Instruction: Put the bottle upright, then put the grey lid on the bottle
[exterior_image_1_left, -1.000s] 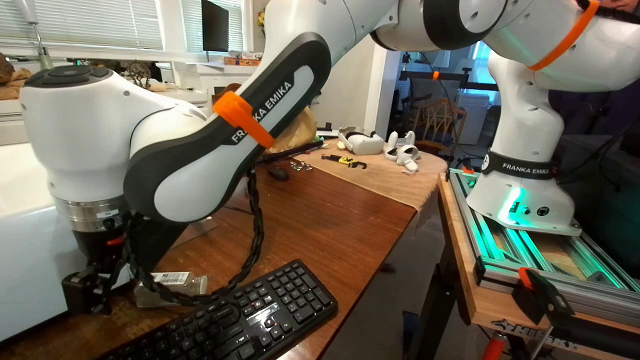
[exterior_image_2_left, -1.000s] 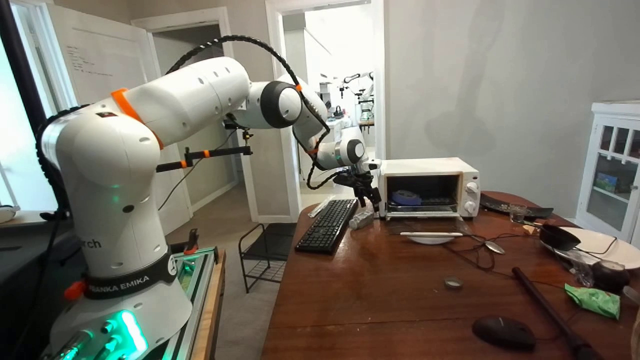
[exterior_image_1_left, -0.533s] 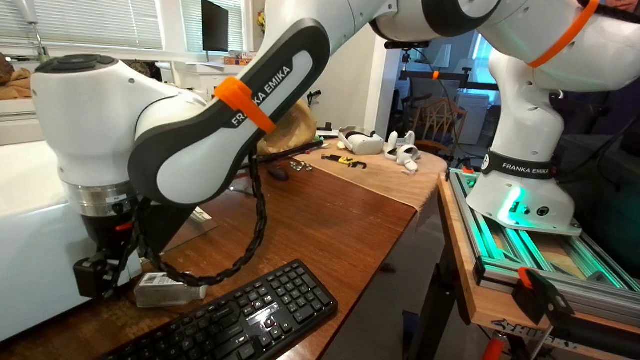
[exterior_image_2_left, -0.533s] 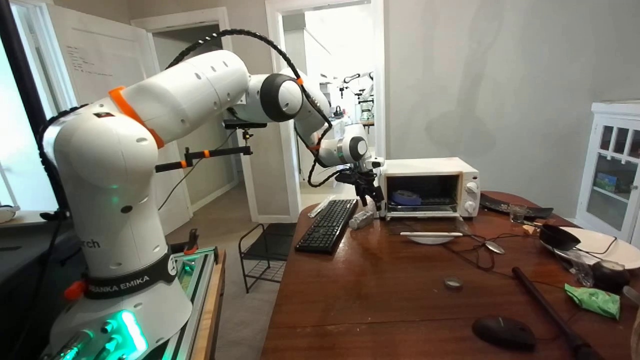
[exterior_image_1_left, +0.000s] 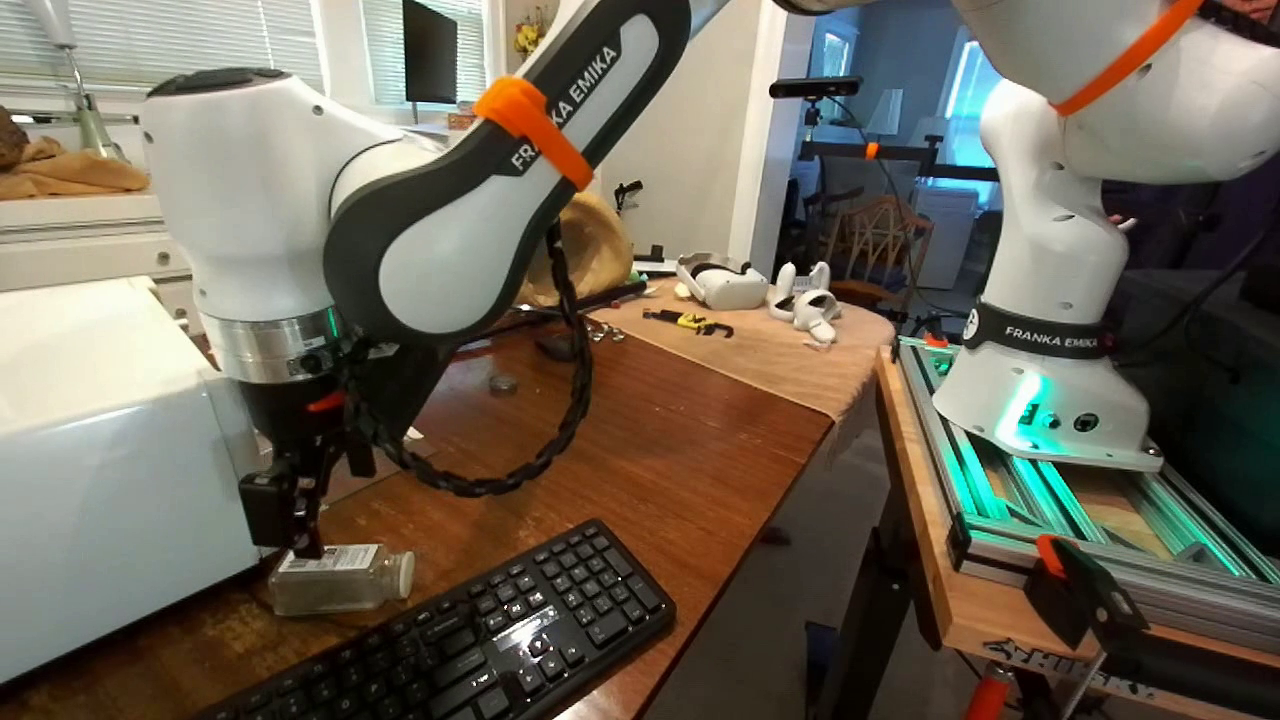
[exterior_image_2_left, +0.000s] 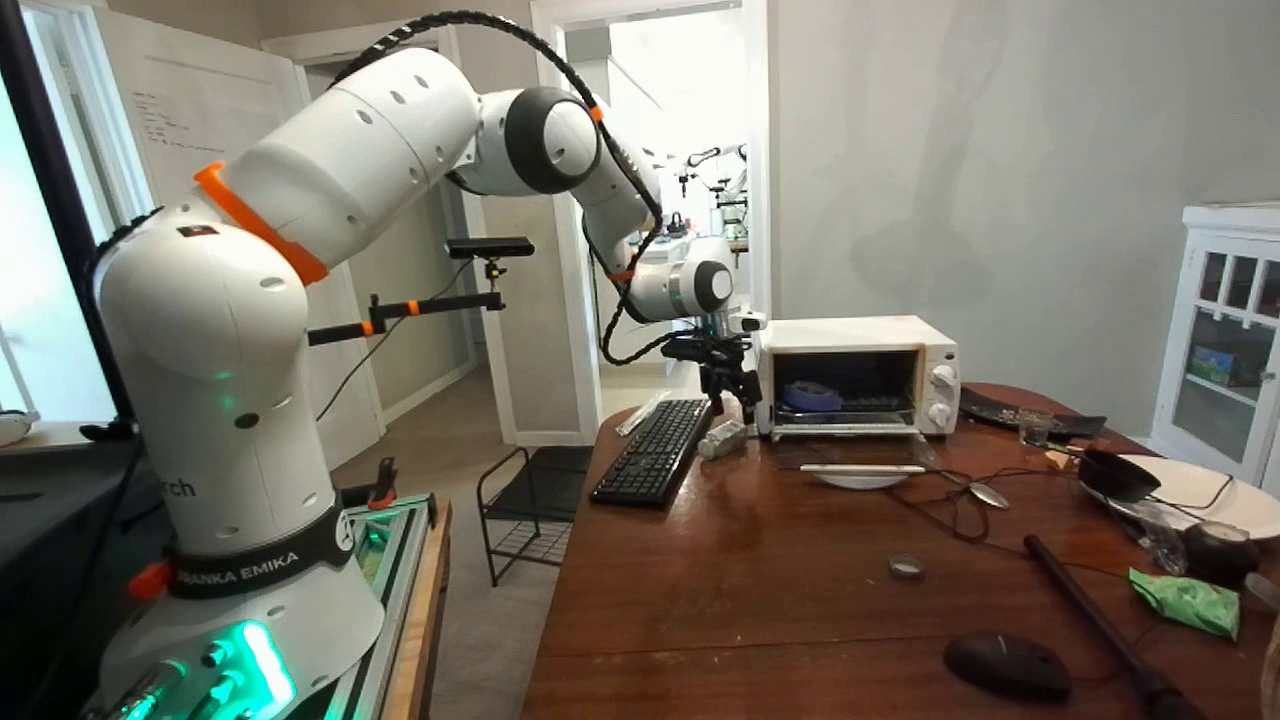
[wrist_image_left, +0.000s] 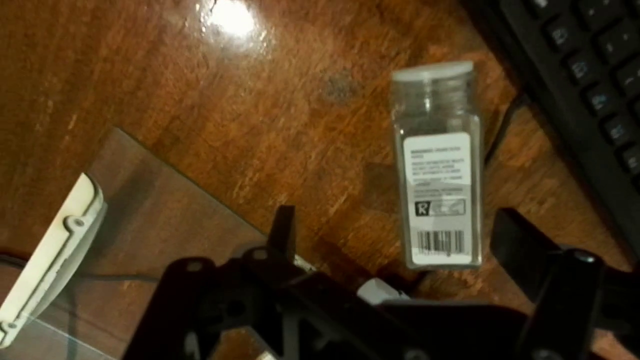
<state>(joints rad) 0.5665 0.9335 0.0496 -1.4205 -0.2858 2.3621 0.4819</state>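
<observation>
Bottle (wrist_image_left: 441, 175) observed lying on its side on the table (wrist_image_left: 300, 115), label up, neck pointing away from my claw (wrist_image_left: 396, 222), whose fingers stand spread wide, the bottle's base showing between them in the wrist view, nearer the fingertip on the keyboard (wrist_image_left: 592, 90) side.

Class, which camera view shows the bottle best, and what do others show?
The wrist view: the bottle appears large and whole, its label and barcode facing the camera. Both exterior views show it smaller, lying on its side near the keyboard, label print illegible.
</observation>
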